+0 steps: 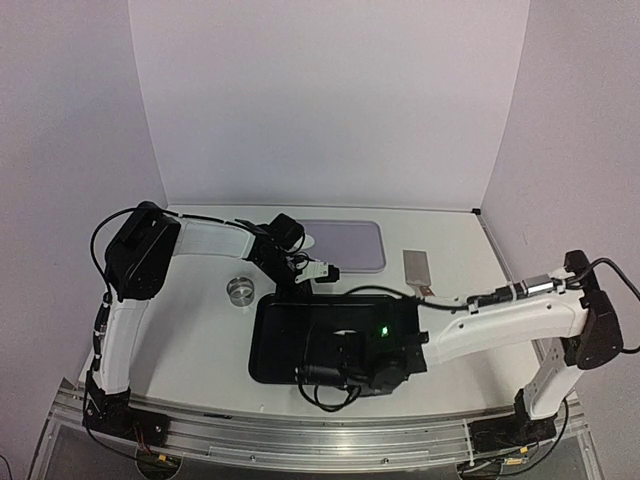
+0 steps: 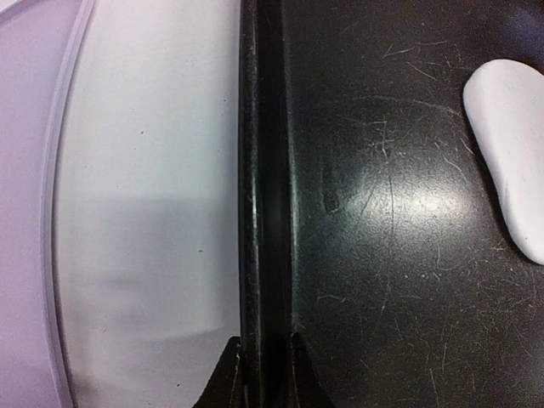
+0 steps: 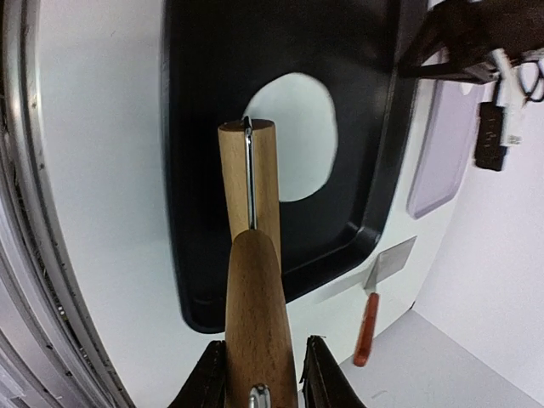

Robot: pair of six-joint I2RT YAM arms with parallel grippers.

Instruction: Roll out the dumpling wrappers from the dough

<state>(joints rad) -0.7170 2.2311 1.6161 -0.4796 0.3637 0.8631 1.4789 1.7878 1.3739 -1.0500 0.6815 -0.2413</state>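
**Rolling pin held over the flattened dough, tray gripped at its rim**

The right gripper (image 3: 262,361) is clamped around the handle of a wooden rolling pin (image 3: 251,255), which points out over the black tray (image 3: 195,255). The dough (image 3: 297,136) lies on the tray floor as a flattened white patch with a rounded outline, partly hidden behind the pin's tip. Whether the pin touches it cannot be told. The left gripper (image 2: 263,365) is closed narrowly on the tray's far rim, one finger outside and one inside. On the white table (image 1: 200,330) beyond sit a lavender tray (image 1: 350,245), a scraper (image 1: 418,270) and a small round cutter (image 1: 240,290)
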